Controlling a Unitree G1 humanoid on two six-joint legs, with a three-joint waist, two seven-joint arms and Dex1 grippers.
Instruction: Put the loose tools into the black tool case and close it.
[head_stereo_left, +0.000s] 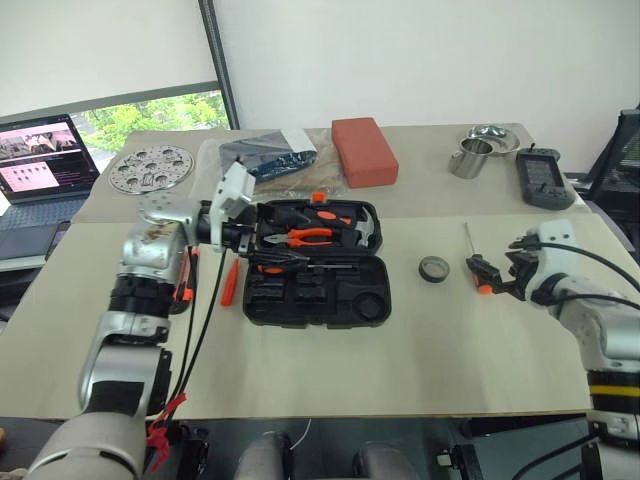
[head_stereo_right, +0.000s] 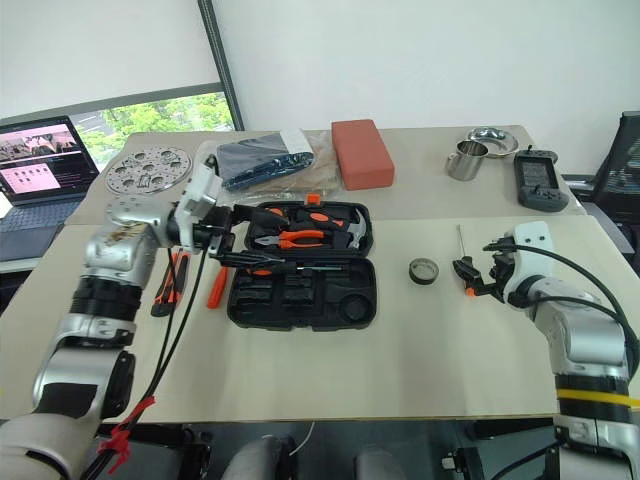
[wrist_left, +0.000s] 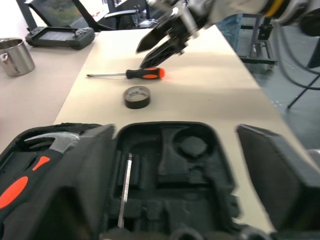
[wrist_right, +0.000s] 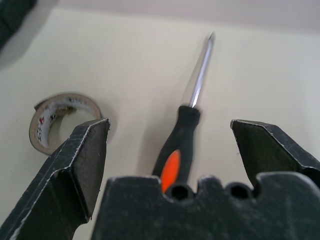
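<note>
While case (head_stereo_left: 315, 265) lies open | right tool (wrist_right: 170, 145) wide astride screwdriver (wrist_right: 181, 140); left tool (wrist_left: 175, 150) seemingly wide, empty

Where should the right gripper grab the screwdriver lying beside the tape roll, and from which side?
Probably the handle, from above. The screwdriver lies flat on the table, so only its top and sides are free. Its black-and-orange handle is the thick part, while the shaft is thin and slippery. The right gripper is open, fingers either side of the handle. The tape roll lies apart, clear of that closing.
</note>
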